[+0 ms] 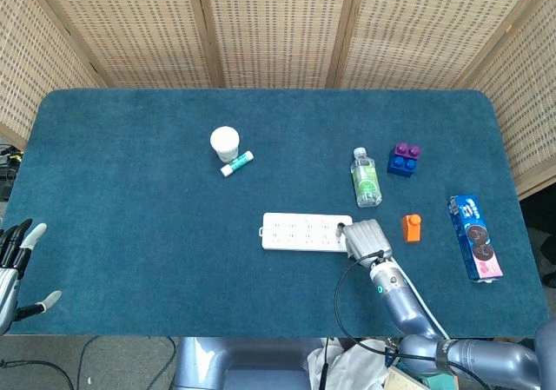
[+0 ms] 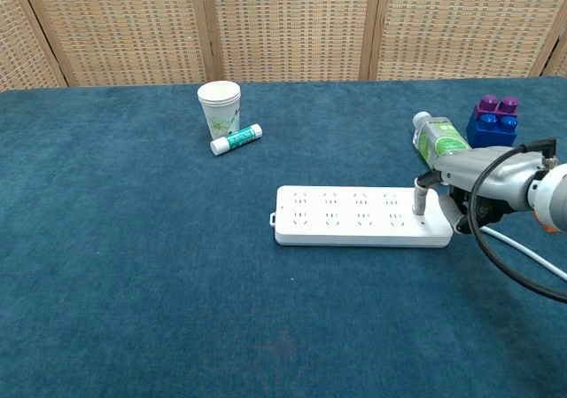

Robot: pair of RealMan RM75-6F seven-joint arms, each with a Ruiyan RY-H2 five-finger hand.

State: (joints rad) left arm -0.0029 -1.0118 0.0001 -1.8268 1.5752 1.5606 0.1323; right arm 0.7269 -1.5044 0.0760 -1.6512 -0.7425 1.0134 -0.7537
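The right hand (image 2: 483, 178), curled with 1 finger (image 2: 421, 199) pressing the power strip (image 2: 354, 215) at its 3 o'clock end, should press straight down. The left hand (image 1: 13, 268) hangs released.

No legible text anywhere. Cookie pack (image 1: 474, 237), right of power strip (image 1: 306, 232): print too small. Bottle (image 2: 436, 138) label unreadable.

Silver-grey right hand (image 1: 365, 238) lower centre-right, on bluish metallic forearm with green light and looping black cable; black-and-white-tipped left hand (image 1: 16, 264) lower left.
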